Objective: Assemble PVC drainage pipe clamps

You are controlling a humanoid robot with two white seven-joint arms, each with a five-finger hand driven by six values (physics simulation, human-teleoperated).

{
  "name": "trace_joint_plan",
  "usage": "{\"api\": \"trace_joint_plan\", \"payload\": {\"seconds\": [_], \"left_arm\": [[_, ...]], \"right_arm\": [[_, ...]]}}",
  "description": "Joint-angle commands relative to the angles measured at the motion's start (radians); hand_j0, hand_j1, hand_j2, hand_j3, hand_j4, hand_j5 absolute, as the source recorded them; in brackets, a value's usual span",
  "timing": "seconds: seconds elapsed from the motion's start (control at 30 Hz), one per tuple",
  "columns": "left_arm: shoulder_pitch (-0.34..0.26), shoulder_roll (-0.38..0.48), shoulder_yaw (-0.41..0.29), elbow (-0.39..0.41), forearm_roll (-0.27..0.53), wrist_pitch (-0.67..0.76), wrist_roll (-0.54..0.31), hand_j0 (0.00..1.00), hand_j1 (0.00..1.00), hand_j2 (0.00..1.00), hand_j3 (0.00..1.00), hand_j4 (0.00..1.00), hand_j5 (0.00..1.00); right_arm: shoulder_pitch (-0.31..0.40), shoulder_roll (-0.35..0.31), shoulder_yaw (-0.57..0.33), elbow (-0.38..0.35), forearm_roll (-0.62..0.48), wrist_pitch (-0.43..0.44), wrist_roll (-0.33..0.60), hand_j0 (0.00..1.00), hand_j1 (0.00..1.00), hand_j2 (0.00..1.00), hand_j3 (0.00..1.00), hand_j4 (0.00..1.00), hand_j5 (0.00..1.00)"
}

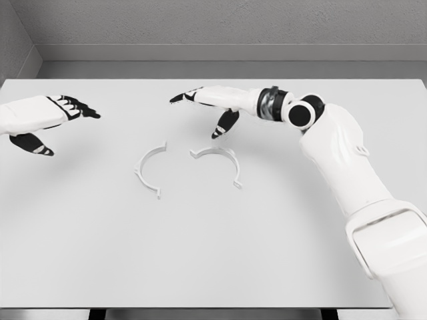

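Observation:
Two white half-ring clamp pieces lie flat on the white table (200,253). The left clamp half (148,169) curves open to the right; the right clamp half (219,161) arches open downward. A small gap separates them. My right hand (208,110) hovers just behind the right half, palm down, fingers spread and thumb hanging toward the table, holding nothing. My left hand (50,123) floats at the left edge of the view, well away from both pieces, fingers relaxed and empty.
The right forearm (333,153) crosses the table's right side diagonally. A grey wall (220,27) runs behind the table's far edge. The table's front edge lies near the bottom of the view.

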Motion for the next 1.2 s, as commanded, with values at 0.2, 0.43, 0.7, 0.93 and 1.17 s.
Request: {"api": "trace_joint_plan", "payload": {"seconds": [0.2,0.43,0.7,0.93,1.17], "left_arm": [[0.0,0.033,0.012,0.004,0.016,0.003,0.001,1.0,1.0,1.0,1.0,1.0,1.0],[0.003,0.073,0.01,0.009,0.014,0.003,0.001,1.0,1.0,1.0,1.0,1.0,1.0],[0.029,0.074,0.007,0.008,0.008,0.003,0.001,1.0,1.0,1.0,1.0,1.0,1.0],[0.045,0.047,0.004,0.004,0.005,0.003,0.001,1.0,1.0,1.0,1.0,1.0,1.0],[0.061,0.025,-0.016,0.003,0.005,0.003,0.001,1.0,1.0,1.0,1.0,1.0,1.0]], "right_arm": [[0.147,-0.326,-0.318,-0.342,-0.061,0.003,-0.001,1.0,1.0,1.0,1.0,1.0,1.0],[0.321,-0.323,-0.176,-0.485,-0.106,0.003,-0.001,1.0,1.0,1.0,1.0,1.0,1.0],[0.321,-0.303,-0.028,-0.487,-0.095,0.003,-0.001,1.0,1.0,1.0,1.0,1.0,1.0],[0.324,-0.285,-0.016,-0.439,-0.09,0.003,-0.001,1.0,1.0,1.0,1.0,1.0,1.0],[0.328,-0.242,-0.016,-0.437,-0.083,0.003,-0.001,1.0,1.0,1.0,1.0,1.0,1.0]]}}
